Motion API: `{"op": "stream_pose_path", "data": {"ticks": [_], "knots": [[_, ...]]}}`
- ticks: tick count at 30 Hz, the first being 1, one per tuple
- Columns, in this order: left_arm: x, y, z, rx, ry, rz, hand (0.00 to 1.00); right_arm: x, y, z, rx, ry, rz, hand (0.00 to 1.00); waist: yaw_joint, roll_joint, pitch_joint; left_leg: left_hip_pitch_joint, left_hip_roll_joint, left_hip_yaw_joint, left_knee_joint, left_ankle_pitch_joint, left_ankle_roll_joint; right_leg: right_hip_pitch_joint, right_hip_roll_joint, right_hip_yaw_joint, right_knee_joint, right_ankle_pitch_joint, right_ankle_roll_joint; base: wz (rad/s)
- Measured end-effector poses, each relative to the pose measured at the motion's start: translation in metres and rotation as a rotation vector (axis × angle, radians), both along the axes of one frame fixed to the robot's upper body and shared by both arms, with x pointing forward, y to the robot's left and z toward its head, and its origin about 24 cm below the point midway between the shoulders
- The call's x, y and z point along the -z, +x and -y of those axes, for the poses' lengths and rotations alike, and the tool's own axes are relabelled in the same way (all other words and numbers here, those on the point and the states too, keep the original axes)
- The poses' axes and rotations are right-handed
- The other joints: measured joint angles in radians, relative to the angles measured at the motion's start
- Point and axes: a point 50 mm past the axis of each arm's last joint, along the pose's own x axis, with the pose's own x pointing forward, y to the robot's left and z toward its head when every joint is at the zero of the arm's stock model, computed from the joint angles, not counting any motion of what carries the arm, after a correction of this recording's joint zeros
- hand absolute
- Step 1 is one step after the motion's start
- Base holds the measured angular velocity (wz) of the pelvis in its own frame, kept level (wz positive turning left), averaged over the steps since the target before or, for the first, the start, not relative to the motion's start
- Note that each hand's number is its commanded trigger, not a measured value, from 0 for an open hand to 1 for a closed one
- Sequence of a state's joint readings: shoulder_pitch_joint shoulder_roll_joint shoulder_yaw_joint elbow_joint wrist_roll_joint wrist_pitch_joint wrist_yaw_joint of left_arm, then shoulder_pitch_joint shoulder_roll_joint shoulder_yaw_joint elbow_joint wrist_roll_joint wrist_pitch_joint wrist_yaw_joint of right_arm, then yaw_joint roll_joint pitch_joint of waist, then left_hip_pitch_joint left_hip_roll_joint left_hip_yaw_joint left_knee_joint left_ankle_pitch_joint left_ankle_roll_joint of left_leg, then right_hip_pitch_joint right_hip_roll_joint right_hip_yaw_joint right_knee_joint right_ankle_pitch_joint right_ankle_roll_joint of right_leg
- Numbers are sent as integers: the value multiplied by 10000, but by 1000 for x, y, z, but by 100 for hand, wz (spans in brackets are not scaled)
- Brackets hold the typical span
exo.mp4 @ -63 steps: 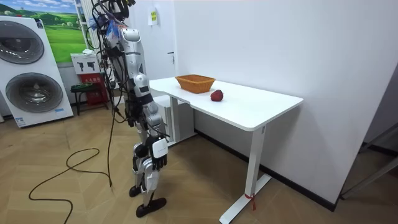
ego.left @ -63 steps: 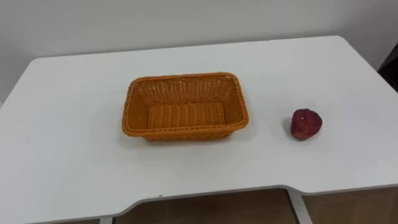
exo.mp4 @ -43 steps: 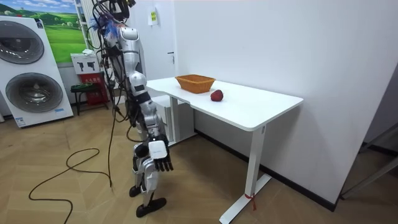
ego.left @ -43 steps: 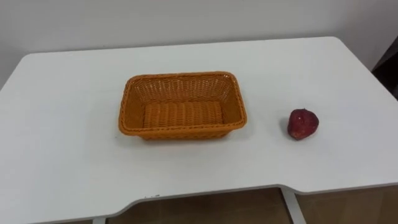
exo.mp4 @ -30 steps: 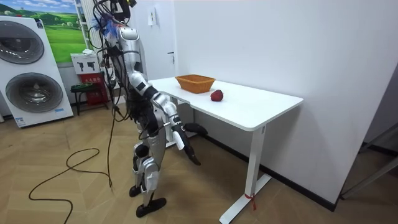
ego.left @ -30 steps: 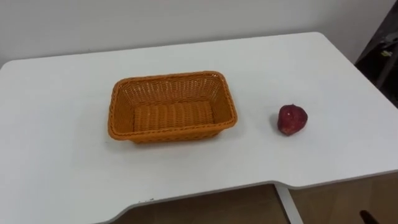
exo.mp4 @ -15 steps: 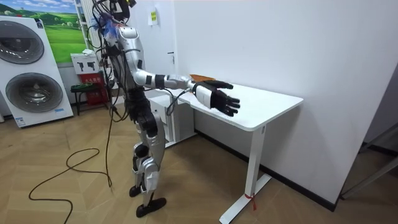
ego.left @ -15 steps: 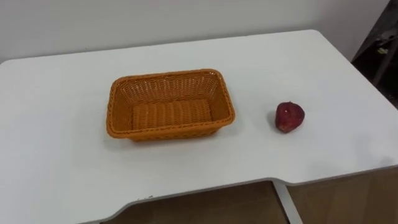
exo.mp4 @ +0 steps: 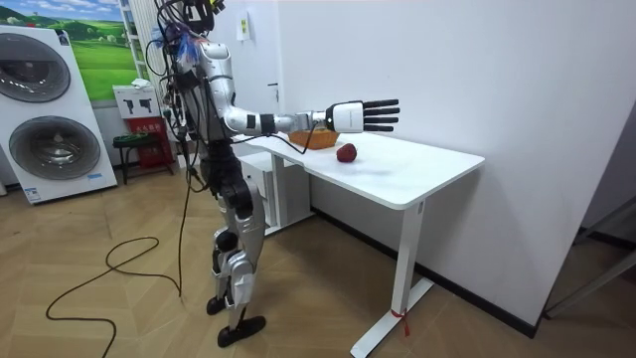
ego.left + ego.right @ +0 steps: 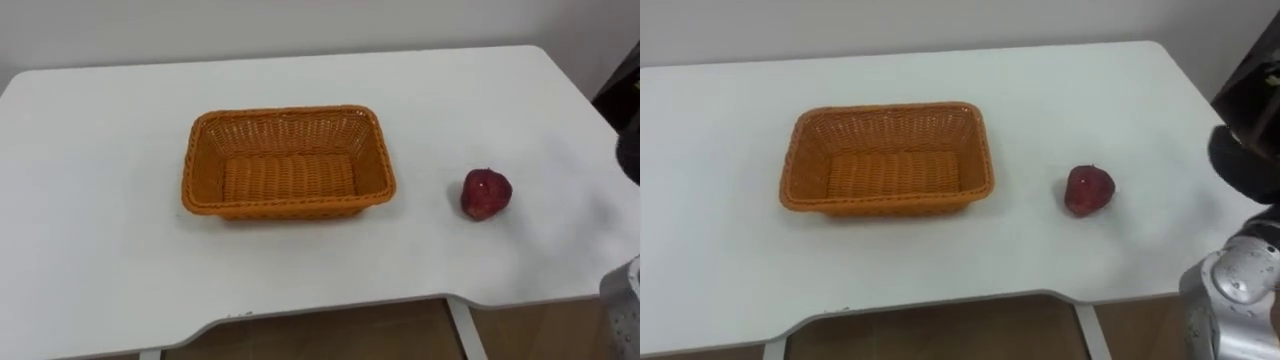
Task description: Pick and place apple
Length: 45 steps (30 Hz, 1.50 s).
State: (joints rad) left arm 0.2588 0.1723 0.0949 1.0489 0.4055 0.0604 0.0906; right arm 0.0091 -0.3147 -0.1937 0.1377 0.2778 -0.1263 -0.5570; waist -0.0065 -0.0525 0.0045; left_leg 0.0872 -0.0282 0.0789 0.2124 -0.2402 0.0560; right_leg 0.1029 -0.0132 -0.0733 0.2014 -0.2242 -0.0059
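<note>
A dark red apple [image 10: 486,194] lies on the white table [image 10: 100,250], to the right of an orange wicker basket [image 10: 288,115] with nothing in it. In the room view my right hand [image 9: 368,114] is stretched out level above the apple [image 9: 346,152], fingers straight and spread, holding nothing. In the right eye view the same hand's dark back [image 10: 1250,140] shows at the right edge, right of the apple [image 10: 1089,190] and apart from it. I stand at the table's near long side.
The table's rear edge runs along a white wall. Its front edge has a curved cut-out [image 10: 330,310] in front of me. Washing machines [image 9: 50,109] and a stool [image 9: 134,149] stand behind me across the wooden floor.
My right arm has swung up from beside my leg to level over the table, hand open. The eye views shifted a little; apple and basket have not moved.
</note>
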Motion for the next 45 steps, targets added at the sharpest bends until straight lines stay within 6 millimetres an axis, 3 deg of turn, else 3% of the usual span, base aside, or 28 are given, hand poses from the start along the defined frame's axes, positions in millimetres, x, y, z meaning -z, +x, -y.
{"op": "stream_pose_path", "data": {"ticks": [6, 15, 25, 34, 45], "knots": [[0, -3, -1, 42, -129, -147, 0, 16, 6, -23, -2231, -516, -1121, 0, 140, 38, 14, 129, 0, -7, 9, 0, 1, 216, -6, -24, -150, 35, -4, 1], [0, -10, 0, 32, -362, -366, 0, 23, 7, -31, -3410, -843, -1678, 0, 153, 69, 2, 107, 7, -62, 86, 0, 1, 258, -7, -104, -143, 46, -9, 1], [0, -8, 0, 70, -453, -335, 0, 30, 7, -31, -3759, -1104, -2158, 0, 122, 61, -2, 114, 12, -70, 101, 0, 2, 279, -6, -117, -136, 64, -13, 0], [0, -8, -1, 26, -235, -263, 0, 75, -11, -16, -3353, -632, -4276, 0, 136, 49, -12, 126, -6, -153, 135, 1, 2, 395, -26, -209, -145, 65, -10, 3], [0, -7, -1, 97, -238, -74, 0, 81, -15, -15, -3353, -655, -4655, 0, 185, -3, -32, 113, -5, -152, 129, 1, 4, 415, -26, -217, -141, 68, -7, 0]]}}
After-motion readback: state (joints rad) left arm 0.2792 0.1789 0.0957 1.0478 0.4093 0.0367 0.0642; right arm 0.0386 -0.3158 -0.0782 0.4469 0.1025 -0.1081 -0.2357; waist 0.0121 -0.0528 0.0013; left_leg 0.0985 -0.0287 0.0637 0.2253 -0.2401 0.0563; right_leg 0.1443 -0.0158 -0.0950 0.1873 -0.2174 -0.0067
